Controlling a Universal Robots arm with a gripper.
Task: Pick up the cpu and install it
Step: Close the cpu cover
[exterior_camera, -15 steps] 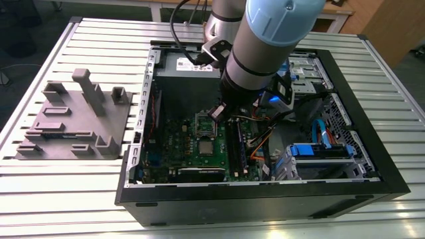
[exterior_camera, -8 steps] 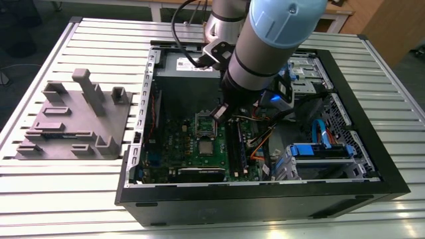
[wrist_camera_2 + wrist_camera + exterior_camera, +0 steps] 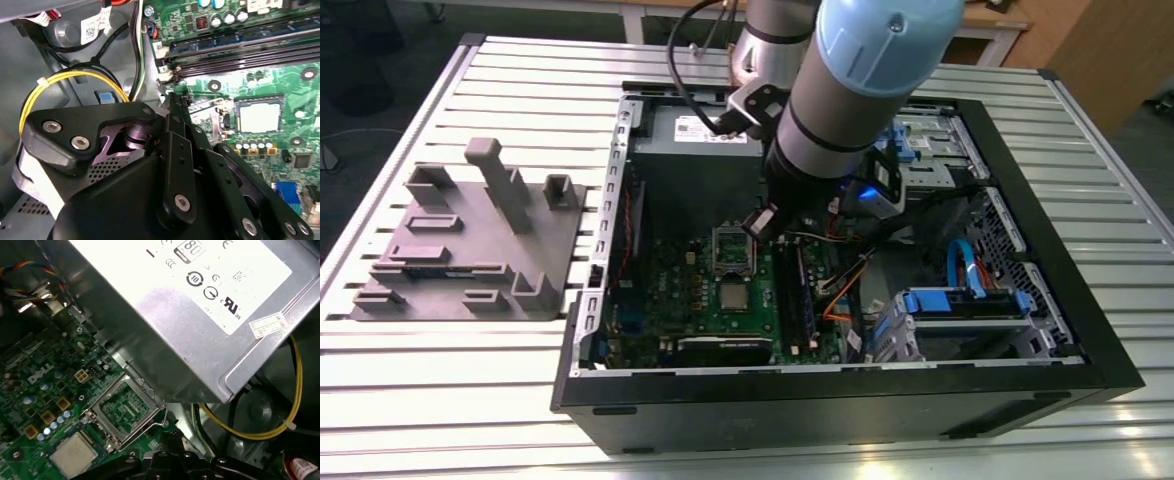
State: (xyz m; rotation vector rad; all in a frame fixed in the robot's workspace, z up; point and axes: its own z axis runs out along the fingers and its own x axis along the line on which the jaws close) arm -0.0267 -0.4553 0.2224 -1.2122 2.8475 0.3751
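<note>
Open computer case point(image 3: 854, 400) on slatted metal table point(image 3: 454, 400), wooden furniture behind; jaws' state unclear.

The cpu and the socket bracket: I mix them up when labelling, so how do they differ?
The cpu is a solid silvery square, while the socket bracket is an open metal frame with green board showing through its middle. The cpu lies flat on the motherboard, whereas the socket bracket is flipped open beside it. The socket bracket is also the longer of the two. Both are silvery metal.
</note>
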